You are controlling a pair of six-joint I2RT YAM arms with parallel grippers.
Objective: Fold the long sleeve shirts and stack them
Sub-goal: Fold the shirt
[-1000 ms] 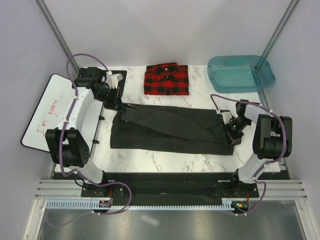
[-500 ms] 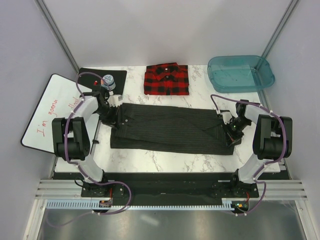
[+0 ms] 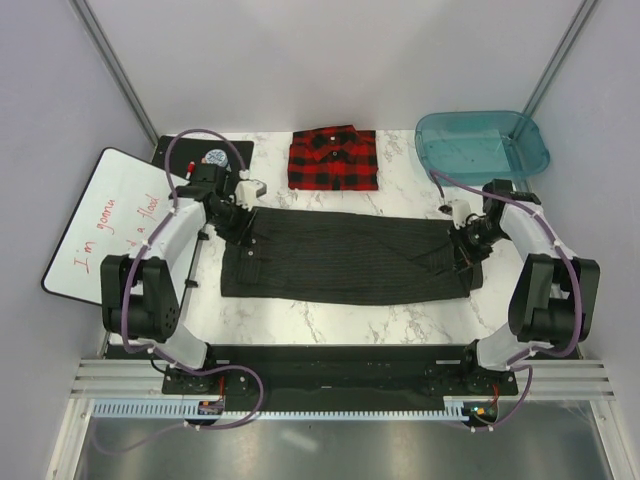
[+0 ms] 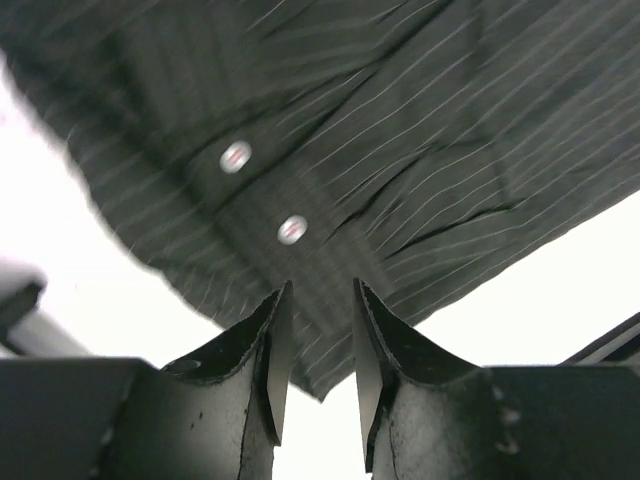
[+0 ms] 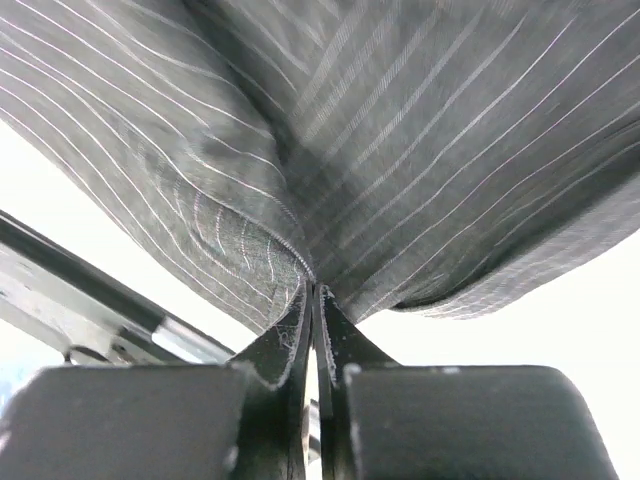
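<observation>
The dark pinstriped shirt [image 3: 345,258] lies spread as a long band across the middle of the table. The red-and-black plaid shirt [image 3: 333,158] lies folded at the back centre. My left gripper [image 3: 243,224] is over the dark shirt's left end. In the left wrist view the left gripper [image 4: 320,295] is open, with the buttoned cloth [image 4: 400,130] just beyond its tips. My right gripper [image 3: 466,243] is at the shirt's right end. In the right wrist view the right gripper [image 5: 315,300] is shut on a pinched fold of the striped cloth [image 5: 420,120].
A teal plastic tub [image 3: 482,145] stands at the back right. A whiteboard [image 3: 100,220] with red writing leans off the table's left side. A black mat [image 3: 190,150] with a small round object lies at the back left corner.
The left arm swung out and back to the shirt's left end, and the diagonal fold there now lies flatter. The right gripper moved toward the back with the right edge in it.
</observation>
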